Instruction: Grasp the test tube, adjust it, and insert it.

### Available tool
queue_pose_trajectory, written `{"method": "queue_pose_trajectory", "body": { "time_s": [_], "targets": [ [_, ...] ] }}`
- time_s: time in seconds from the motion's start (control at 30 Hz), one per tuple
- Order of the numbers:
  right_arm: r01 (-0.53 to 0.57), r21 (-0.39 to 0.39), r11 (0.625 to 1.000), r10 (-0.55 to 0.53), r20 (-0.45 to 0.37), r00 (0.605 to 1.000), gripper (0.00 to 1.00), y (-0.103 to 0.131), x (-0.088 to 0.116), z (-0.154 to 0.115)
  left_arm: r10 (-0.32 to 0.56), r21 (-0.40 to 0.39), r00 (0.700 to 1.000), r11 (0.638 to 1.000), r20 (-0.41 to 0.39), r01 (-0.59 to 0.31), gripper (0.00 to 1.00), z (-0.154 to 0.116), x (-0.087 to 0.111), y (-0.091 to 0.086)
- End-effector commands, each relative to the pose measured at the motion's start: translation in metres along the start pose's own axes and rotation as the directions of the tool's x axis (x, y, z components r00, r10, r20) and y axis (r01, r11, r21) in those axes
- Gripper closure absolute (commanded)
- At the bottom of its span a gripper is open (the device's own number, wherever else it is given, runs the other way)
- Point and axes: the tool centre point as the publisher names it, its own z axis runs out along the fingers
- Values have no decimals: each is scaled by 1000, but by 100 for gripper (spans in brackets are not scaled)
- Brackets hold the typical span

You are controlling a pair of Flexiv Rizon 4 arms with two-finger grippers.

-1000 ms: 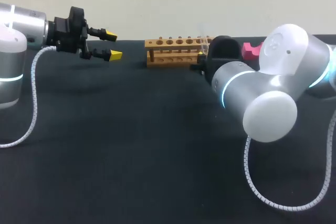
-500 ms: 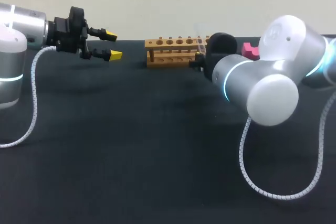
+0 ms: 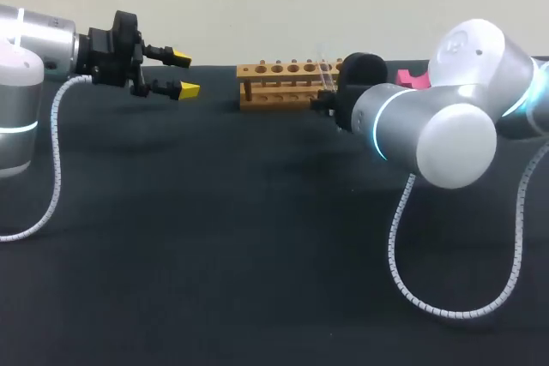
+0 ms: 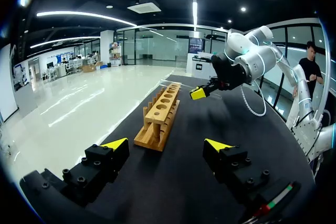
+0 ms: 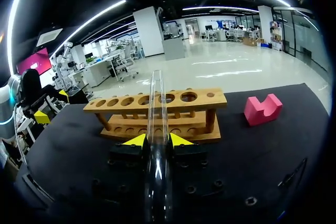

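Right wrist view: right gripper [image 5: 157,140] clamps test tube [image 5: 156,98], which points at the wooden rack [image 5: 199,98] at the gripper's 12 o'clock. Pink block [image 5: 262,109] at rack's 3 o'clock. Left gripper [image 3: 184,75] fingers spread, at rack's 9 o'clock.

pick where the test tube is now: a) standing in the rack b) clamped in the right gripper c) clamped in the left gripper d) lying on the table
b: the right wrist view shows the test tube pinched between the right gripper's yellow tips, short of the rack; the left gripper is open.
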Motion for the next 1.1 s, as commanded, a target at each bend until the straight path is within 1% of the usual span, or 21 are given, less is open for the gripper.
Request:
{"method": "queue_pose_trajectory", "body": {
  "time_s": [0.03,0.33,0.63,0.87,1.1],
  "targets": [
    [-4,-25,1000,4,-20,1000,100,0,1,7,3,-3,1000,1000,4,-3,0,0,1,-1],
    [-11,-29,1000,8,-109,994,100,-1,4,11,3,-3,1000,1000,4,-3,0,0,1,-1],
    [-1,-64,998,-13,-208,978,100,6,7,15,3,-3,1000,1000,4,-3,0,0,1,-1],
    [-28,-44,999,15,-268,963,100,7,12,15,3,-3,1000,1000,4,-3,0,0,1,-1],
    [-26,-15,1000,20,-294,955,100,5,11,15,3,-3,1000,1000,4,-3,0,0,1,-1]
  ]
}}
